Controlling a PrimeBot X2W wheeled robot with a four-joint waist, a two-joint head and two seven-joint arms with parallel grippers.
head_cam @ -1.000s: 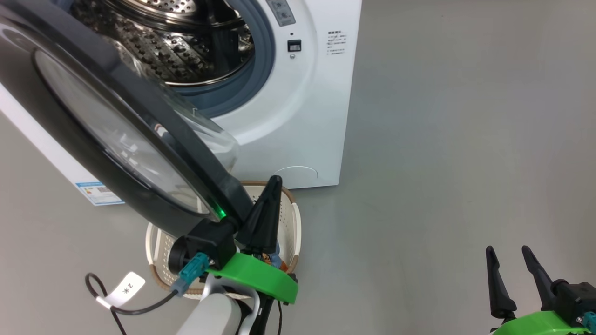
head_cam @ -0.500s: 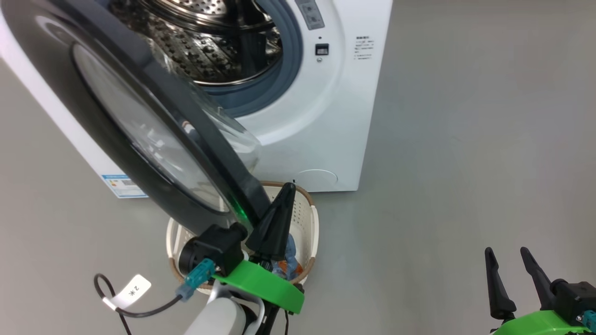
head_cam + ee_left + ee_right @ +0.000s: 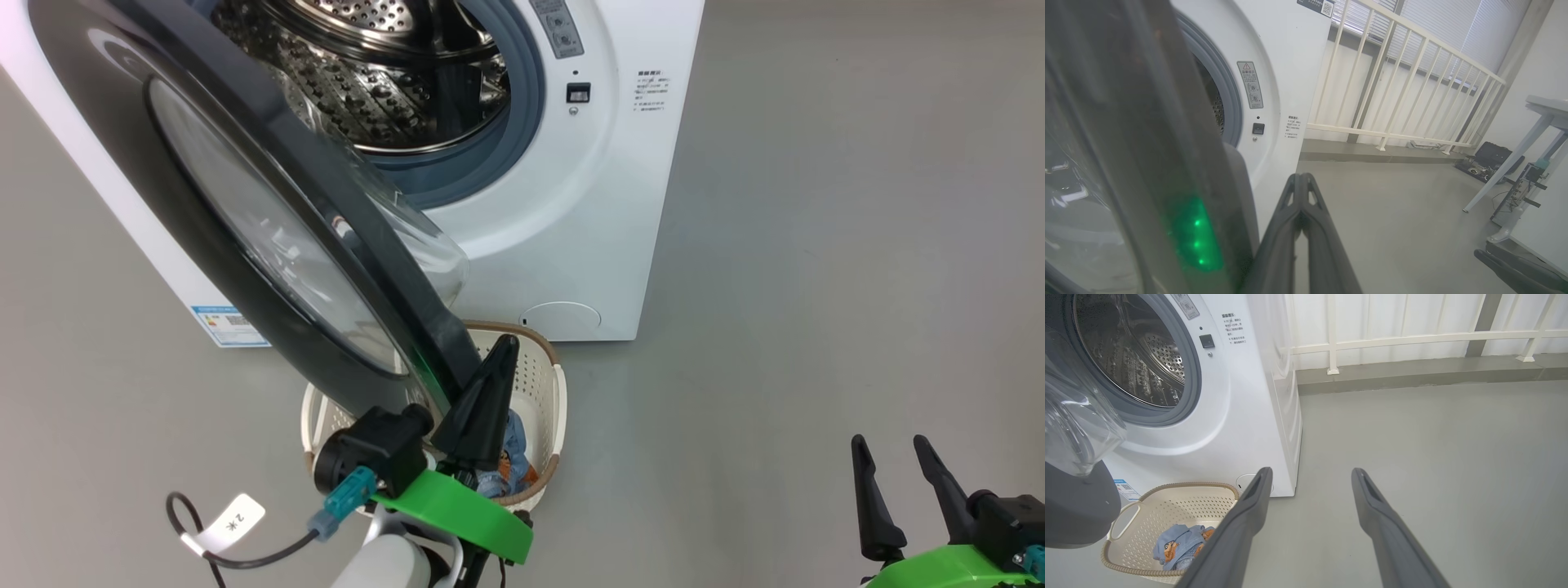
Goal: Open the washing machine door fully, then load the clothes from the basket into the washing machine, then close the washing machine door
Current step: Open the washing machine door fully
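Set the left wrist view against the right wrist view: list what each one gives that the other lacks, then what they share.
Left wrist view gives: the shut left gripper, a green glow on the washing machine door's black rim beside it, and a white table. Right wrist view gives: the basket with the clothes inside, beside the open right gripper. Shared: that door, the washing machine's white front, the railing, the grey floor.

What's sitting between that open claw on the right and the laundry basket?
Just bare grey floor. In the head view, nothing stands between the right gripper and the basket.
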